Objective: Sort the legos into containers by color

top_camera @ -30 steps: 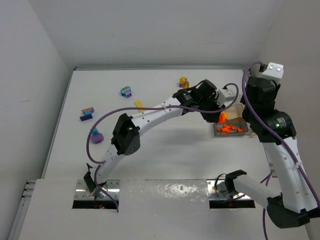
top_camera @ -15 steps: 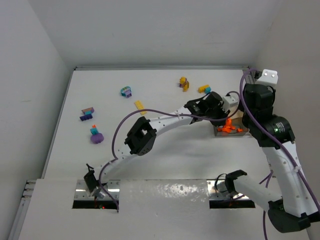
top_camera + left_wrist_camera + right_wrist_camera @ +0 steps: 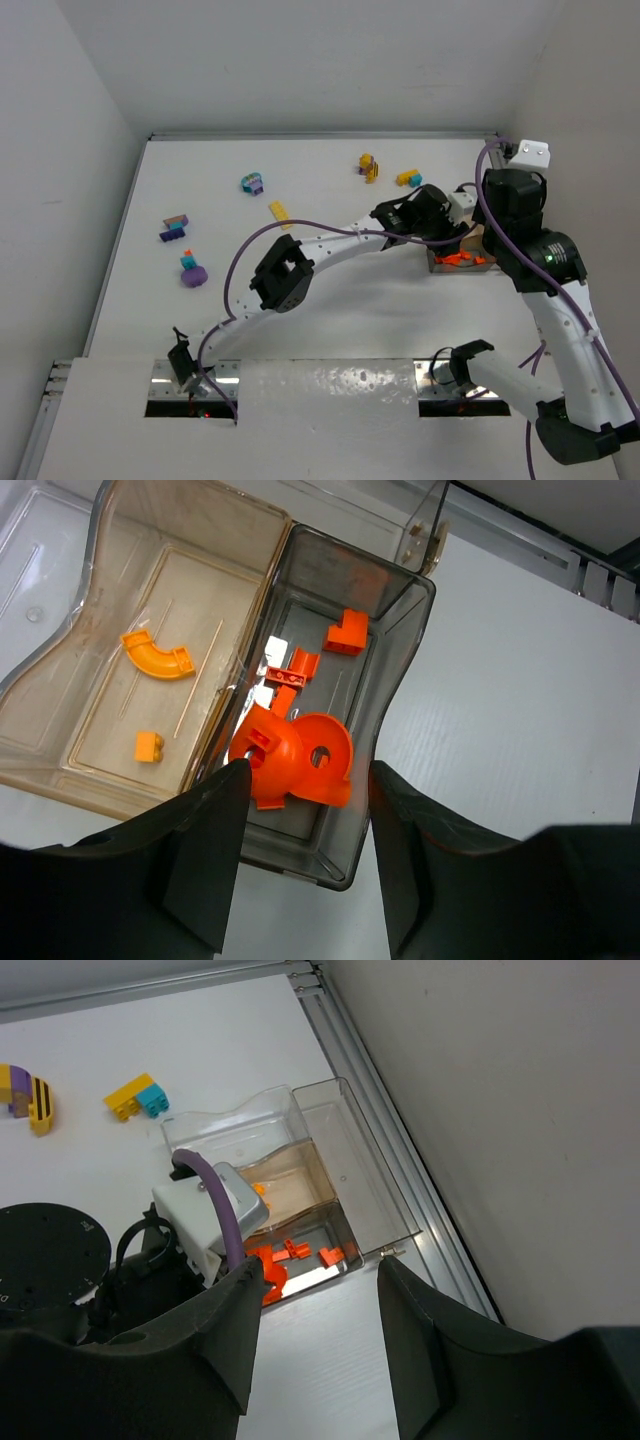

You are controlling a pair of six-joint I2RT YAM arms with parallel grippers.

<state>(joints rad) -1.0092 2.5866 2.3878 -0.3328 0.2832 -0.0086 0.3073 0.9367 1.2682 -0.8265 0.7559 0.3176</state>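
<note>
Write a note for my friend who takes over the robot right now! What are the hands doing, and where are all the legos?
Left hand: open above the clear box, over its compartment of orange legos.
Right hand: open and empty, close to the same box.
Done: several orange legos are in one compartment; two lighter orange pieces are in the next.
Left: loose on the table are a yellow-purple clump, yellow-teal pair, teal-purple clump, yellow strip, purple stack and teal-on-purple clump. All need sorting.
</note>
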